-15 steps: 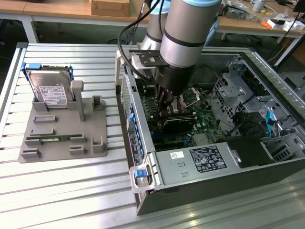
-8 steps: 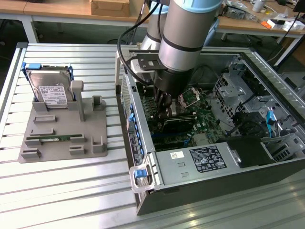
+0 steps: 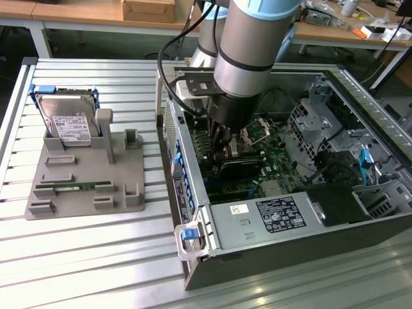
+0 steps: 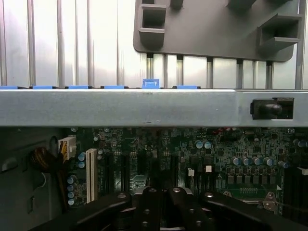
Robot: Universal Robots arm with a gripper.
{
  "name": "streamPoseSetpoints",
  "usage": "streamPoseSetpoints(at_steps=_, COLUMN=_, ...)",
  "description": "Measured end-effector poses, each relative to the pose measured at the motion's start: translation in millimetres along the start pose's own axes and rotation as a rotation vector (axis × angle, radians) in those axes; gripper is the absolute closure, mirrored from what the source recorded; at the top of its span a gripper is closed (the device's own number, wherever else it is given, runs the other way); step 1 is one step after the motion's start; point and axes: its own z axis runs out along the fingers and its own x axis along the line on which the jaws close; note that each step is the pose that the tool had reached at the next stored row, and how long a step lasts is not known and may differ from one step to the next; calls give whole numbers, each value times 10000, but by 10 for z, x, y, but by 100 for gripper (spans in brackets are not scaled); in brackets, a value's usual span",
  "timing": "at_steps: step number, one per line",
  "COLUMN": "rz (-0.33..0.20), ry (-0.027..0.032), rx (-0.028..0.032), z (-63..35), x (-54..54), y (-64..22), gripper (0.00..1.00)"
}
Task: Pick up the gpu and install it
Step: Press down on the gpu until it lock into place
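Gpu (image 3: 241, 168), one card, sits down in the case (image 3: 270, 257) on the motherboard beneath the one pincer (image 3: 222, 149), pressed together.

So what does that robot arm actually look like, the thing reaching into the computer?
The arm is a thick tube of silvery-grey metal with a light blue ring at its joint. Black cables loop along its side to a grey bracket. At the end sits a black gripper with dark fingers; in the wrist view they look black and studded with small screws.

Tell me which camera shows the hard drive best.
The exterior view: the hard drive stands upright in the gray holder, label readable, on that view's left. The wrist view catches part of the holder, not the drive.
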Motion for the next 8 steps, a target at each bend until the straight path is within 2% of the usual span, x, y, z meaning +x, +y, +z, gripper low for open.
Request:
streamPoseSetpoints(at_steps=2, rz=-1, ry=1, rx=3, z=-115, x=3, y=1, gripper=89)
streamPoseSetpoints(at_steps=4, rz=0, ry=-6, rx=4, z=-113, x=3, y=1, gripper=89)
streamPoseSetpoints(at_steps=8, rz=-2, ry=-7, rx=-33, z=-61, x=-22, y=-1, gripper=89)
